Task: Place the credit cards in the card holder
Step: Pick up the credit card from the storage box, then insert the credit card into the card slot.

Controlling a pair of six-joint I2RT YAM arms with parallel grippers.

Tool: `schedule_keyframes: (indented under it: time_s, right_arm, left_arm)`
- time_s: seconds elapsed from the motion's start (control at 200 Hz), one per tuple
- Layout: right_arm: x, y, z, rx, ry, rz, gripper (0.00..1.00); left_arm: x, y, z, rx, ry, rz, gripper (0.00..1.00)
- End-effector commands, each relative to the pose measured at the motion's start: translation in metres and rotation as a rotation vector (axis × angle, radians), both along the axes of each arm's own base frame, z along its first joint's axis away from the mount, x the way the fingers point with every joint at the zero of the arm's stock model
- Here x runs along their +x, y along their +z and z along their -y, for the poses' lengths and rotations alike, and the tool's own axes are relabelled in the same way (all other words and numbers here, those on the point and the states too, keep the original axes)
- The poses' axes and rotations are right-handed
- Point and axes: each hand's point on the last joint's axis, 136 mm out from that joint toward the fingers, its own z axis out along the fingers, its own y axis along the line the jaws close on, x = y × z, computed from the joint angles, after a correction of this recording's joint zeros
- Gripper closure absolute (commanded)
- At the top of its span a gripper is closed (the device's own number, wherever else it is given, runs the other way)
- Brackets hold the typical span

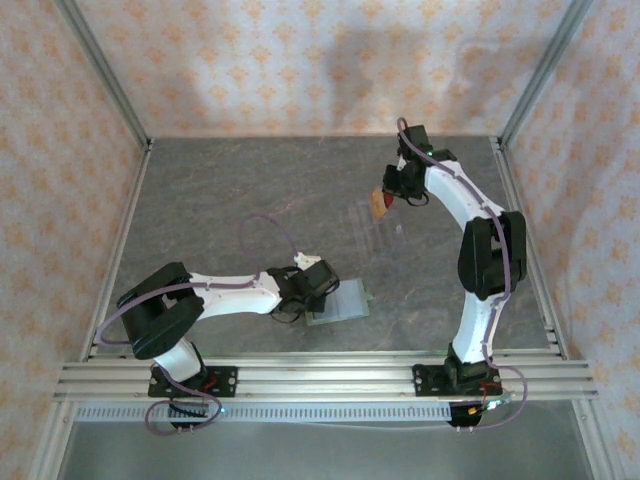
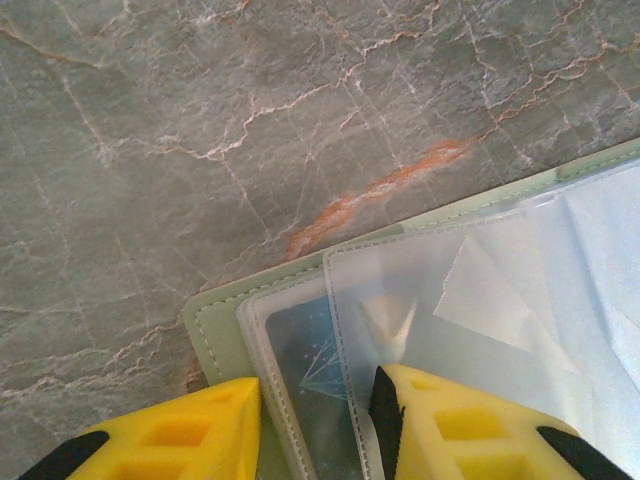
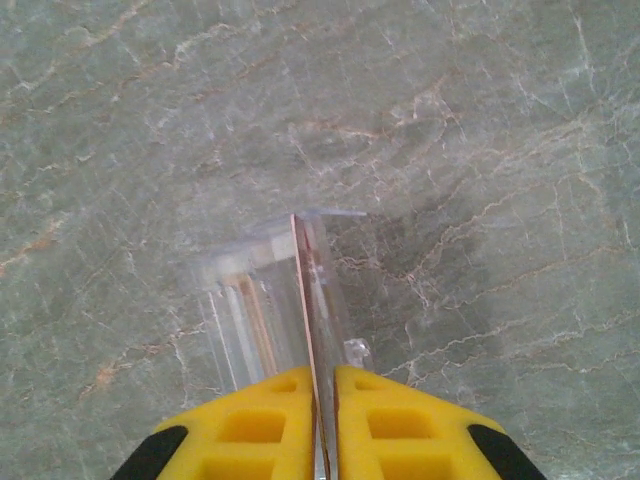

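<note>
The sage-green card holder [image 1: 342, 301] lies open on the table. In the left wrist view its green edge [image 2: 215, 325] and pale clear pockets show, with a dark blue card [image 2: 310, 360] inside one pocket. My left gripper [image 1: 318, 290] [image 2: 312, 410] is partly closed, one fingertip on the green cover and the other on the upper pocket. My right gripper [image 1: 388, 198] [image 3: 322, 400] is closing on a thin reddish-orange credit card [image 1: 378, 204] [image 3: 303, 300], seen edge-on, standing upright in the clear ridged tray [image 3: 245, 295].
The clear acrylic tray [image 1: 372, 228] stands mid-table, right of centre, faint against the grey marbled tabletop [image 1: 230, 200]. Metal frame posts and patterned walls close in the table on three sides. The aluminium rail [image 1: 320, 375] carries both arm bases.
</note>
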Motion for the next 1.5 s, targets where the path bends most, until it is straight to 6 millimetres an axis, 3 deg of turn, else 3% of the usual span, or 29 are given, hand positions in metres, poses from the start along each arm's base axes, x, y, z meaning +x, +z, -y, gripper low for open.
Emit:
schedule_keyframes:
  time_s: [0.0, 0.34, 0.56, 0.801, 0.936, 1.061, 1.331, 1.496]
  right_arm:
    - [0.0, 0.013, 0.0, -0.013, 0.023, 0.008, 0.89]
    - [-0.002, 0.05, 0.002, -0.008, 0.025, 0.076, 0.98]
    - [-0.011, 0.04, -0.001, 0.009, 0.041, 0.036, 1.0]
    - [-0.023, 0.076, 0.004, 0.021, 0.006, 0.128, 1.0]
    - [-0.045, 0.091, -0.004, 0.075, 0.011, 0.18, 1.0]
    - [-0.074, 0.092, -0.03, 0.148, 0.074, 0.22, 1.0]
    - [-0.141, 0.073, -0.078, 0.386, 0.205, 0.296, 1.0]
    - [-0.17, 0.041, -0.1, 0.486, 0.258, 0.295, 1.0]
  left_arm:
    - [-0.016, -0.026, -0.015, 0.073, 0.004, -0.075, 0.65]
    - [-0.015, -0.017, -0.011, 0.063, -0.007, -0.069, 0.65]
    - [-0.016, -0.015, -0.014, 0.061, 0.004, -0.069, 0.65]
    - [-0.016, -0.006, -0.015, 0.058, 0.0, -0.064, 0.64]
    - [-0.016, 0.003, -0.013, 0.044, -0.009, -0.059, 0.64]
    - [-0.015, 0.015, -0.014, 0.042, -0.007, -0.041, 0.63]
    - [-0.014, 0.041, -0.015, 0.012, -0.001, -0.016, 0.58]
    - [-0.006, 0.042, -0.008, 0.055, -0.012, -0.02, 0.54]
